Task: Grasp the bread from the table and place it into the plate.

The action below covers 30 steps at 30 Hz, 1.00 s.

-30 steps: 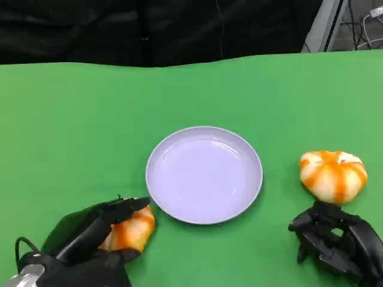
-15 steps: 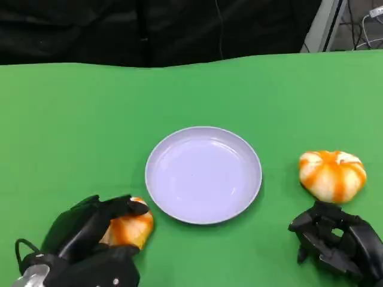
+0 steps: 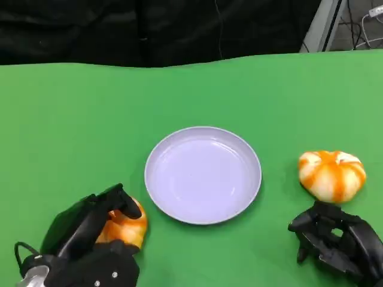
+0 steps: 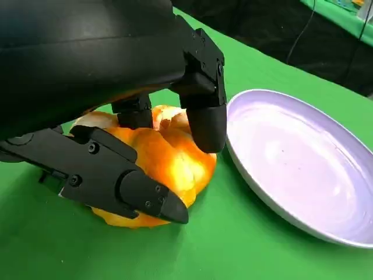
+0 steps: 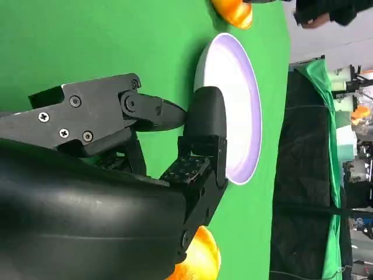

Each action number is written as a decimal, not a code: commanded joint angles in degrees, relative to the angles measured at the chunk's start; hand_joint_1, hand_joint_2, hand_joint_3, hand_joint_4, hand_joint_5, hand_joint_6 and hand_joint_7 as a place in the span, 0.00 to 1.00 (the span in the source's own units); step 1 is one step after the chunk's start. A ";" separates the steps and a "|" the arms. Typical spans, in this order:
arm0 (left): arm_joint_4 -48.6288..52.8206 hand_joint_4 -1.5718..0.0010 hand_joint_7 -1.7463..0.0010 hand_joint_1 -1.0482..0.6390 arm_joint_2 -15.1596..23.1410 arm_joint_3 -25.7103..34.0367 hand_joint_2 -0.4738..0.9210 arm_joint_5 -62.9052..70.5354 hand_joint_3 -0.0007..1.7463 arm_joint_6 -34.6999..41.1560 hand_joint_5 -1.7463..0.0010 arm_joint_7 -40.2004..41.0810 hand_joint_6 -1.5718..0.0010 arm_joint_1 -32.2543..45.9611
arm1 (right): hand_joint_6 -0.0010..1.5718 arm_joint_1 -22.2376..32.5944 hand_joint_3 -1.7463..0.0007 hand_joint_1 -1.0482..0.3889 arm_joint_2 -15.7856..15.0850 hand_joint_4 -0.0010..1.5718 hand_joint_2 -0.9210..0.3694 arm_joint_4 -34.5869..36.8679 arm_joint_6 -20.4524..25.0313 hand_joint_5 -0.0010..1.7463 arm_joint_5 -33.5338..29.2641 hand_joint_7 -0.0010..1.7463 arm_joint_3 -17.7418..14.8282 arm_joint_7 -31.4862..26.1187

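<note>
An orange-and-white bun, the bread (image 3: pixel 127 226), lies on the green table left of the lilac plate (image 3: pixel 203 174). My left hand (image 3: pixel 84 242) wraps over it. In the left wrist view the fingers (image 4: pixel 207 116) press on the top and sides of the bread (image 4: pixel 160 154), which still rests on the cloth beside the plate (image 4: pixel 303 169). A second bread (image 3: pixel 332 174) lies to the right of the plate. My right hand (image 3: pixel 338 245) sits just in front of it, fingers curled in on nothing, as the right wrist view (image 5: pixel 105 192) also shows.
The green table (image 3: pixel 78 119) stretches wide behind and to the left of the plate. A black curtain hangs past its far edge. The right wrist view takes in the plate (image 5: pixel 236 99), the right-hand bread (image 5: pixel 201 259) and the far bread (image 5: pixel 233 13).
My left hand's fingers have curled down and closed over the left bread, which has shifted slightly to the left. The right hand and the other bread have not moved.
</note>
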 commanded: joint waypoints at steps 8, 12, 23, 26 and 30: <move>-2.95 0.70 0.02 0.59 1.71 1.19 0.95 -0.61 0.01 0.36 0.00 0.36 0.74 1.80 | 0.48 0.17 0.73 0.59 -0.51 0.41 0.00 -0.43 0.30 1.00 0.18 0.62 -0.17 -0.31; -6.63 0.71 0.04 0.60 2.38 2.09 0.95 -0.63 0.00 0.93 0.00 0.01 0.73 2.16 | 0.48 0.06 0.73 0.58 -0.55 0.41 0.00 -0.24 0.31 1.00 -0.05 0.62 -0.06 -0.56; -14.25 0.70 0.14 0.61 3.53 3.77 0.95 0.09 0.00 2.92 0.01 -1.54 0.66 2.36 | 0.48 -0.26 0.73 0.57 -0.59 0.41 0.00 0.60 -0.07 1.00 -0.01 0.61 -0.13 -0.36; -16.52 0.70 0.13 0.61 3.67 4.34 0.95 -0.19 0.00 3.89 0.00 -2.30 0.66 2.53 | 0.48 -0.11 0.73 0.58 -0.50 0.41 0.00 0.17 -0.04 1.00 -0.26 0.61 0.05 -0.74; -18.47 0.70 0.12 0.61 3.32 4.74 0.94 -0.13 0.00 3.86 0.01 -2.58 0.67 2.20 | 0.48 -0.25 0.73 0.58 -0.45 0.40 0.00 0.35 0.16 1.00 -0.05 0.62 0.02 -0.65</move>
